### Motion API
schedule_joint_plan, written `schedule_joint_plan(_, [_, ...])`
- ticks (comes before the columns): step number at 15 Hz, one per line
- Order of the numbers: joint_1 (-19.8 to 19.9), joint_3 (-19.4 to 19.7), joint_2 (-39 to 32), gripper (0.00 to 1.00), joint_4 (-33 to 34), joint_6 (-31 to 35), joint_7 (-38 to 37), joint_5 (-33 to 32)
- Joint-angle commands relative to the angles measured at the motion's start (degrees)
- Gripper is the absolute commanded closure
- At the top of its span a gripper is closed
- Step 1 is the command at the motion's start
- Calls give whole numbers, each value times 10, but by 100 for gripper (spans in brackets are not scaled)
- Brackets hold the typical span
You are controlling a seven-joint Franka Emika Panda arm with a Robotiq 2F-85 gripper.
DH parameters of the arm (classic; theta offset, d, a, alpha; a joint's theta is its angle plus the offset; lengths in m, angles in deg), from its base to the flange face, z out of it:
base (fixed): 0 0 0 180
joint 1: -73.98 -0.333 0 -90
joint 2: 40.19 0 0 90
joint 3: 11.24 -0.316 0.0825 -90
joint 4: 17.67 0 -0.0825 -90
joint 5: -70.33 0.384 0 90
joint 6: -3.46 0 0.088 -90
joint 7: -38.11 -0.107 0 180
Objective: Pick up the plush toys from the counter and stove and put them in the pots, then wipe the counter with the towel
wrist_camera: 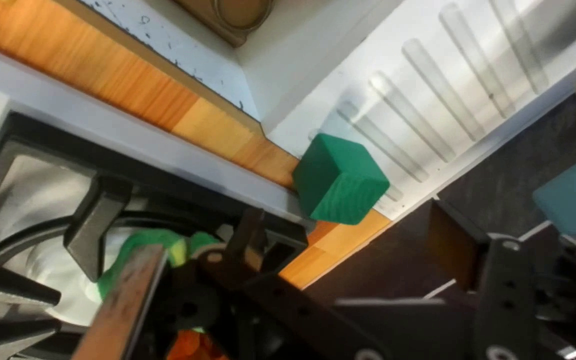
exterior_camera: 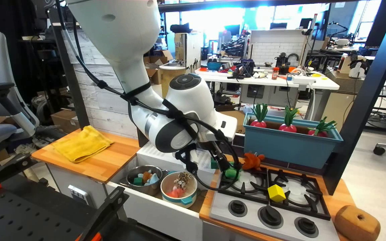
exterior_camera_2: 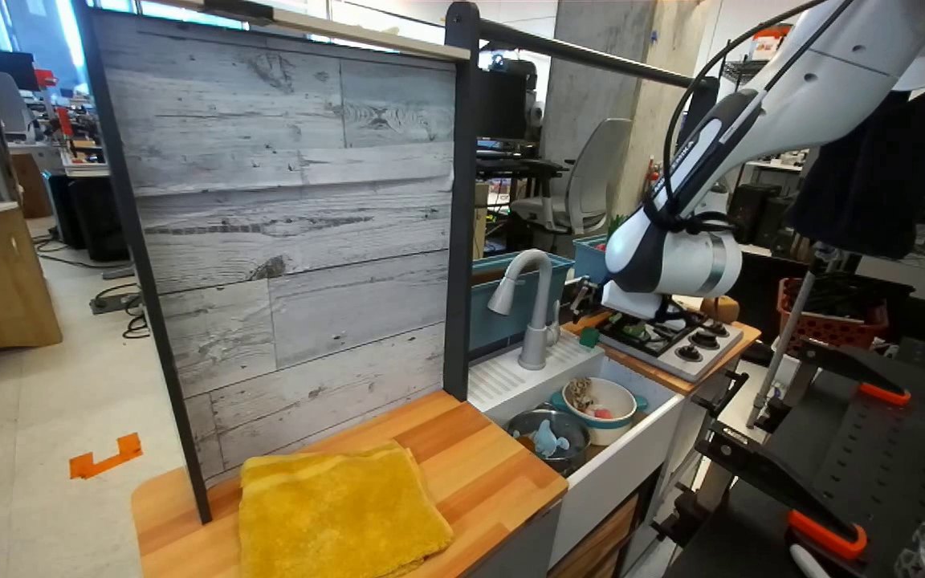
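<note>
The open gripper [wrist_camera: 352,243] points down over the strip behind the sink and stove, with its fingers wide apart. A green block [wrist_camera: 345,180] sits just beyond the fingertips at the drainboard's corner, not between them. On the stove [exterior_camera: 253,208] lie a green plush toy [exterior_camera: 230,173] and a yellow cube [exterior_camera: 276,193]; an orange plush toy [exterior_camera: 253,161] rests at its back edge. The steel pot [exterior_camera: 147,190] and the cream pot [exterior_camera: 190,188] stand in the sink, both holding small toys. The yellow towel [exterior_camera_2: 342,514] lies folded on the counter [exterior_camera_2: 503,474].
Behind the stove stands a teal planter box [exterior_camera: 290,150] with red-green plants. A grey faucet [exterior_camera_2: 537,321] rises behind the ribbed drainboard [wrist_camera: 418,95]. A brown loaf-like object [exterior_camera: 357,222] is at the stove's side. Black posts [exterior_camera: 367,97] frame the kitchen.
</note>
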Motion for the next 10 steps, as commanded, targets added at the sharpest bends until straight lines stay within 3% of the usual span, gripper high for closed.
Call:
schedule_joint_plan(1, [-38,34,-31,44,57,-35,-17,28])
schedule_joint_plan(6, [-87,85,-40,78,87,-107,-56,40])
schedule_joint_plan(10, [-121,122,-35,82,94,-155,-89,35])
